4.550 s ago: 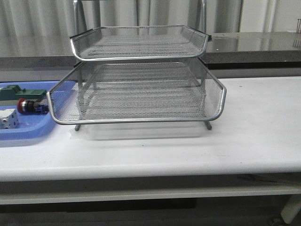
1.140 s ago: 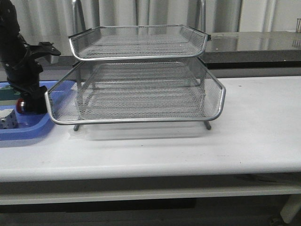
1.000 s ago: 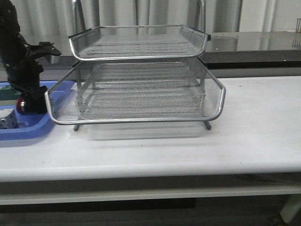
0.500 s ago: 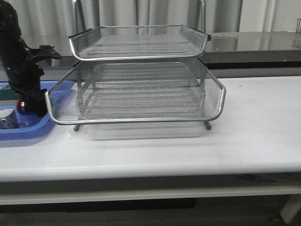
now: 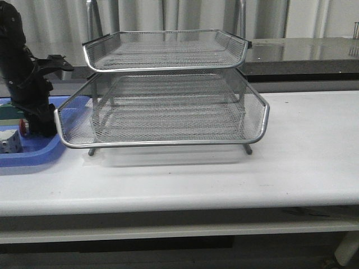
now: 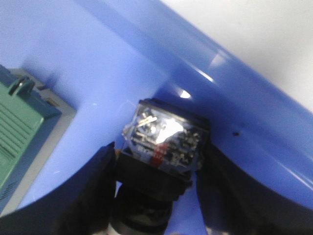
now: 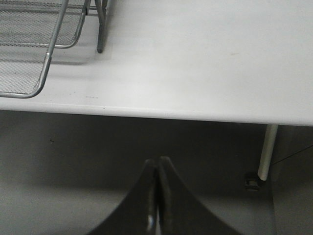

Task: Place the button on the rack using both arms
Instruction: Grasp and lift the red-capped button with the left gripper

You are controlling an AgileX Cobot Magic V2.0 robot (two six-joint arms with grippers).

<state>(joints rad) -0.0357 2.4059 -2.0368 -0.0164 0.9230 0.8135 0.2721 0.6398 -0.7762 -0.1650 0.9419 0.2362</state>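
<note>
My left gripper (image 6: 156, 196) is down in the blue tray (image 6: 254, 127), fingers (image 6: 93, 191) spread to either side of the button (image 6: 164, 147). Jaws part open, straddling its black collar; whether the pads are touching it yet, can't tell. Button lies on its side on the tray floor, blue-clear rear block facing away from my wrist, close to the tray's raised wall. Green flat part (image 6: 22, 132) sits beside it in the same tray, apart from the fingers.

Front view: my left arm (image 5: 25, 78) reaches down into the blue tray (image 5: 33, 157) at the left end of the table (image 5: 303, 145). Only a sliver of the button's red head (image 5: 22, 126) shows beside the arm. White block (image 5: 10, 142) lies in the tray just in front of it. The rack (image 5: 162, 106) stands just right of the tray, its lower mesh tray pulled forward past the upper one, nothing in either.

My right gripper (image 7: 157, 196) hangs off the table's front edge, above table height, fingertips pressed together, holding nothing. Rack corner (image 7: 34, 49) and one leg show well beyond it.
</note>
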